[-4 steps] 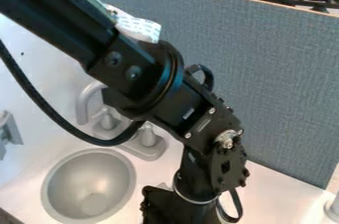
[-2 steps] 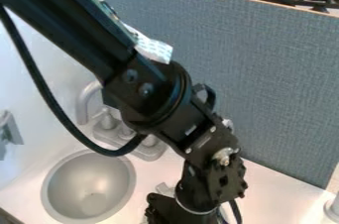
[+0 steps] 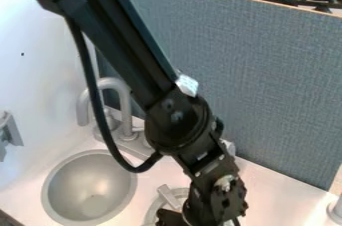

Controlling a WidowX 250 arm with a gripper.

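Hanging low on the black arm (image 3: 119,35), with a grey bar (image 3: 168,197) by a round rim (image 3: 152,207) on the counter (image 3: 277,195) just above the pincer (image 3: 171,218) in view, long axis slanting down rightward; cannot tell opening or hold.

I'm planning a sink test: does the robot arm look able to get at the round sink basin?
Probably yes: the robot arm is beside the round sink basin, whose mouth looks open, though the hanging cable by its rim might snag.

No readable text, label or number seems to show anywhere.
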